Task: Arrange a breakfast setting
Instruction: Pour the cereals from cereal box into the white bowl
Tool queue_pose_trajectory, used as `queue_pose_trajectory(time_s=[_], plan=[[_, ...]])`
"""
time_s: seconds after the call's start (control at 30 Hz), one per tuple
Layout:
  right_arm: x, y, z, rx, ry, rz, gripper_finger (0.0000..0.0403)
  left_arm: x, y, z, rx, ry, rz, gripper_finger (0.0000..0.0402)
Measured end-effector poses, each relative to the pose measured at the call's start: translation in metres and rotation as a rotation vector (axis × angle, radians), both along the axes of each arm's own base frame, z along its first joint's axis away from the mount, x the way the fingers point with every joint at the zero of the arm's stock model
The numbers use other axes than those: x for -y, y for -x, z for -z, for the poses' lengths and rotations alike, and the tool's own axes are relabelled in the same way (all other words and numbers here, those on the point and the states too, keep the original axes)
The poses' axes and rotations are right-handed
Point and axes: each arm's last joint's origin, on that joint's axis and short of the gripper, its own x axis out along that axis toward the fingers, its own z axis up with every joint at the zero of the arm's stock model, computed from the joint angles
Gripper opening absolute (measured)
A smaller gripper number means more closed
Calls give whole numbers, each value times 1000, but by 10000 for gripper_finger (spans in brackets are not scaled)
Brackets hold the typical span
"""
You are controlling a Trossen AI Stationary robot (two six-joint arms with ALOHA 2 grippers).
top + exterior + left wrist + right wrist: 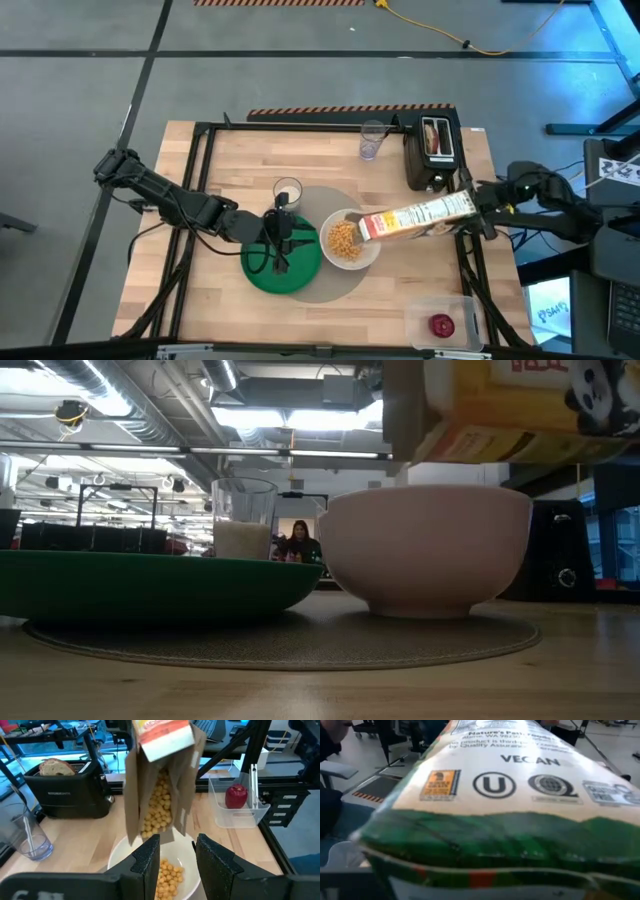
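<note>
Right fingers: we see the right gripper (478, 208) clamped on the bottom end of a yellow cardboard cereal box (418, 217), at the surface's right edge.
Left fingers: the left gripper (281, 243) hangs over the round green plate (262, 275); its two dark fingers (149, 862) stand slightly apart, holding nothing.
Box axis: the box lies nearly level, its long axis across the surface, open mouth tipped down toward the left, over the white bowl (348, 240).
Bowl: it sits on the round grey mat (325, 290), just right of the plate, with yellow cereal puffs (343, 238) inside.
Left wrist view only: we see puffs inside the open flaps, and a red apple (236, 796) in a clear plastic tub (252, 815).
Low view only: the small glass of milk (243, 520) stands behind the plate's rim.
High view only: a black toaster (432, 152) holds a slice of bread, and an empty clear glass (372, 141) stands left of it.
Right wrist view: we see mostly the box's printed panel.
</note>
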Motion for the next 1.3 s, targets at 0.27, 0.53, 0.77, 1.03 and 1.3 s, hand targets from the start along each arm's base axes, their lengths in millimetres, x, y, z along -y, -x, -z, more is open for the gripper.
queue_pose_trajectory(time_s=[0.27, 0.53, 0.77, 1.03, 1.3], plan=[[0, -8, 11, 108, 7, -25, 237, -2, 0, 0, 3, -12, -27, 115], [0, -9, 7, 295, 33, -63, 237, -6, -1, 0, 6, -20, -59, 115], [0, -12, 2, 439, 58, -62, 237, -15, -4, 0, 6, -20, -90, 115], [2, -22, -1, 605, 88, -35, 237, -33, -10, 0, 4, 16, -120, 150], [4, -34, -2, 645, 95, -29, 237, -52, -17, -6, 64, 82, -103, 235]])
